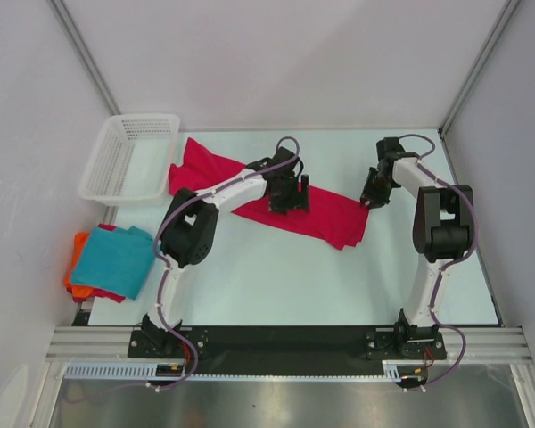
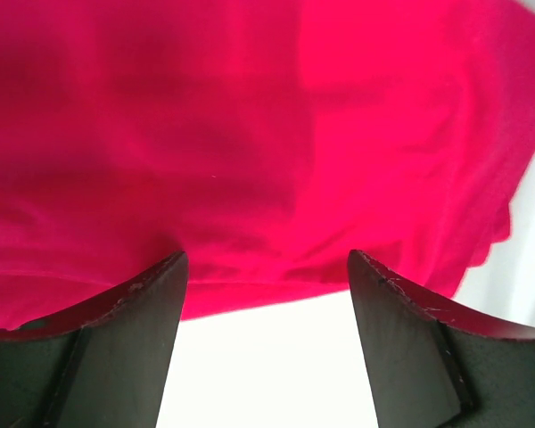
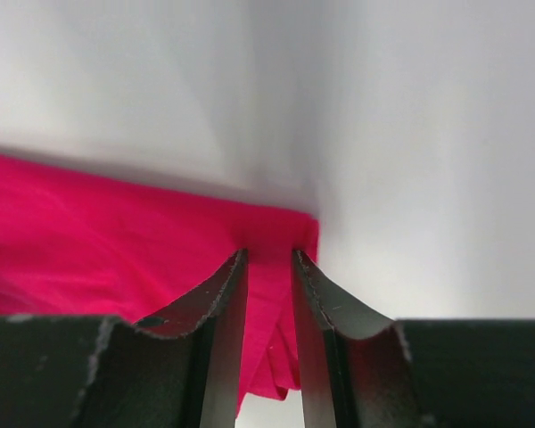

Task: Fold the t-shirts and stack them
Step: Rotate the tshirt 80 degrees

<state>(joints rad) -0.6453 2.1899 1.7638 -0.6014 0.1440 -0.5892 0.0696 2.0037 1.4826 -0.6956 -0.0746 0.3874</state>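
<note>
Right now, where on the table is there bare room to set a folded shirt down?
Bare: the wide near stretch of table between the red shirt and the near edge; also the far strip behind the shirt. Crowded: left edge, with basket and teal shirt.

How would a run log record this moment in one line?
left jaws: open over pink shirt | right jaws: part open at its corner | teal shirt atop orange shirt: far left

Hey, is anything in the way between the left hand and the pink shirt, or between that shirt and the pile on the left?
Nothing visible. The open left hand hangs directly over the crimson shirt. Between shirt and teal-topped pile lies bare table, crossed only by the left arm; the basket sits farther back.
</note>
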